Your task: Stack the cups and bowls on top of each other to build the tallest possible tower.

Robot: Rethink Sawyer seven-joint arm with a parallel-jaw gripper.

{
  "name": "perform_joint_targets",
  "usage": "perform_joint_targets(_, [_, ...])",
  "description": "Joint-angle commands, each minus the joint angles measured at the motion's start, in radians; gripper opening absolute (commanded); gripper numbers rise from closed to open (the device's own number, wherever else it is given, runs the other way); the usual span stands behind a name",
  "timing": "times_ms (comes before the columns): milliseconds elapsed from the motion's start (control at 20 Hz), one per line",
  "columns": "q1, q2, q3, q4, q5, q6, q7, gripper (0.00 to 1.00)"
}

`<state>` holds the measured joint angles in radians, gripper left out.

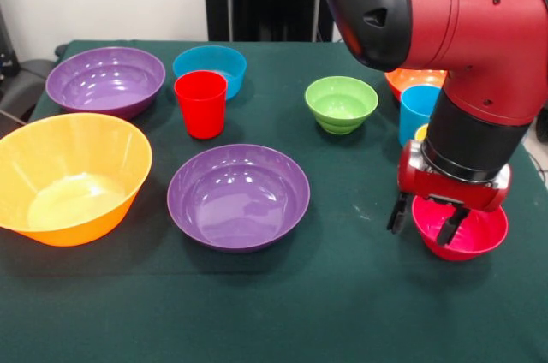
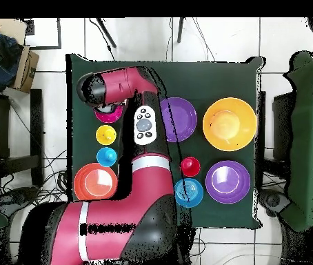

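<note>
the end effector (image 1: 425, 219) is seen spread open astride the near rim of the magenta-pink bowl (image 1: 471, 235) directly beneath it; the rim should be pinched squarely before lifting

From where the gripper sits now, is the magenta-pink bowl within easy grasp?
Probably yes. The gripper hangs right at the magenta-pink bowl, fingers open, one in front of the near-left rim and one over the inside. Nothing lies between them; the light blue cup stands behind, clear.

Front camera faces robot, close; overhead looks straight down (farther) — both share table (image 1: 342, 312).
</note>
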<state>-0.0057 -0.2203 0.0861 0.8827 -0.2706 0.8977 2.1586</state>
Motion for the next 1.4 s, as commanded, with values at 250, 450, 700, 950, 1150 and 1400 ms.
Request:
perform_joint_targets(250, [0.008, 0.045, 0.091, -0.009, -0.036, 0.104, -0.213, 1.00])
perform_joint_targets(450, [0.000, 0.031, 0.095, 0.007, -0.024, 0.108, -0.210, 1.00])
perform_joint_targets(700, [-0.011, 0.011, 0.100, 0.028, -0.017, 0.119, -0.222, 1.00])
perform_joint_targets(950, [-0.016, -0.011, 0.101, 0.045, -0.014, 0.134, -0.232, 1.00])
perform_joint_targets(1150, [-0.020, -0.013, 0.102, 0.044, -0.016, 0.141, -0.235, 1.00])
perform_joint_targets(1400, [-0.016, -0.011, 0.102, 0.044, -0.021, 0.137, -0.231, 1.00])
